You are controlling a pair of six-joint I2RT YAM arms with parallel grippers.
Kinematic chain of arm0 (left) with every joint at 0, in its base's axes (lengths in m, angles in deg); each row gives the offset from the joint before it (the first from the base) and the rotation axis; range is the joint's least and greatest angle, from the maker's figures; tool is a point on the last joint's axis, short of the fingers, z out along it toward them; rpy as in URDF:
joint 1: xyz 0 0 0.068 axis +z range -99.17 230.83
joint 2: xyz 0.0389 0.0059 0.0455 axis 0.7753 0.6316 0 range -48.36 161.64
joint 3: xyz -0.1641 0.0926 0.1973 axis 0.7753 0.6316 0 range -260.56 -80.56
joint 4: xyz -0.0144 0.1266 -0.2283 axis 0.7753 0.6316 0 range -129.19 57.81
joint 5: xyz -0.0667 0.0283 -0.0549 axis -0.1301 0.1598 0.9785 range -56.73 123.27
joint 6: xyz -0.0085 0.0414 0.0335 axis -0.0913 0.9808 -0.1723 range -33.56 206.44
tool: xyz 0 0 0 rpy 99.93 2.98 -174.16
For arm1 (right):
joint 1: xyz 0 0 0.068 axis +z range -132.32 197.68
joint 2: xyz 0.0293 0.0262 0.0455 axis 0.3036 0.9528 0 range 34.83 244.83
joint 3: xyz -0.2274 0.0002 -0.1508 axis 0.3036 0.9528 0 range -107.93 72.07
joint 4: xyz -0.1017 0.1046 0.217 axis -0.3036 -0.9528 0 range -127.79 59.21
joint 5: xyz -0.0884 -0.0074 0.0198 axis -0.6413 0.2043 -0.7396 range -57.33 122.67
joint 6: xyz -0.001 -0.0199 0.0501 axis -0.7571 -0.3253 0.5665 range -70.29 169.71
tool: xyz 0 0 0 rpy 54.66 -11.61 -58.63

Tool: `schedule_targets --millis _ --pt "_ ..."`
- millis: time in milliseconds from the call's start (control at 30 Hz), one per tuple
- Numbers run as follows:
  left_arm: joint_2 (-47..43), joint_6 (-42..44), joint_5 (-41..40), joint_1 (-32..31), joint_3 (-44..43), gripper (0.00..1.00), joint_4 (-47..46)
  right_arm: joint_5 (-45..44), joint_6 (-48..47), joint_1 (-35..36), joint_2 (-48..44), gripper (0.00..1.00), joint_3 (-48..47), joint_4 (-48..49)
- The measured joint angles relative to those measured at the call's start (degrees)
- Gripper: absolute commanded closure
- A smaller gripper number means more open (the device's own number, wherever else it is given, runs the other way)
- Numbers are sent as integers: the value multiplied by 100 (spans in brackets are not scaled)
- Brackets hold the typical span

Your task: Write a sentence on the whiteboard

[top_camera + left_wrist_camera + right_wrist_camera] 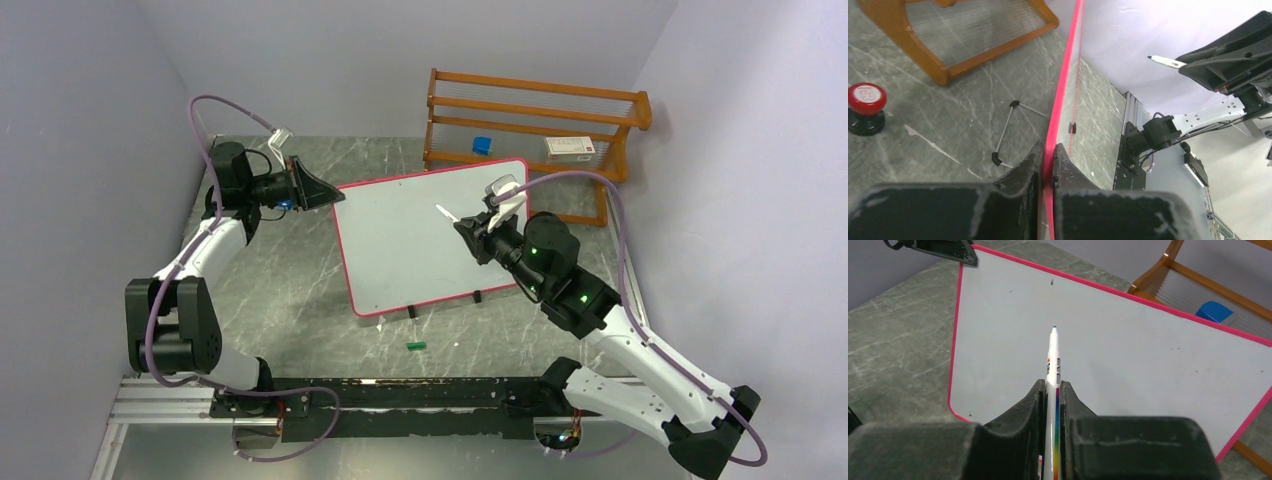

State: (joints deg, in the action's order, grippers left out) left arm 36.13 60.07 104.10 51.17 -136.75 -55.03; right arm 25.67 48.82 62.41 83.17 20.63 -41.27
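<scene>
High fixed view from behind, angled down; two close forward-facing wrist views; whiteboard common to all.

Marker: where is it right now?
Top view, centre: the marker is clamped in the right gripper, its tip over the middle of the whiteboard.

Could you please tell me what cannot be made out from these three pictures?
- Print on the white box in the wooden rack: top view, too small.
- Blue object in that rack: top view, too small to identify.
- Rear end of the marker: right wrist view, hidden between the right pincer fingers.
- Label on the red button: left wrist view, too small to read.
</scene>
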Motion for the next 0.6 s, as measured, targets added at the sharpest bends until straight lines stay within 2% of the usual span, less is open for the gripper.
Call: schedule_targets --millis 367,600 --pt "-732 393 -164 -229 437 95 199 190 192 11 199 100 -214 -72" --pt "-1318 621 -446 -271 918 95 278 -48 387 382 448 100 -654 -415"
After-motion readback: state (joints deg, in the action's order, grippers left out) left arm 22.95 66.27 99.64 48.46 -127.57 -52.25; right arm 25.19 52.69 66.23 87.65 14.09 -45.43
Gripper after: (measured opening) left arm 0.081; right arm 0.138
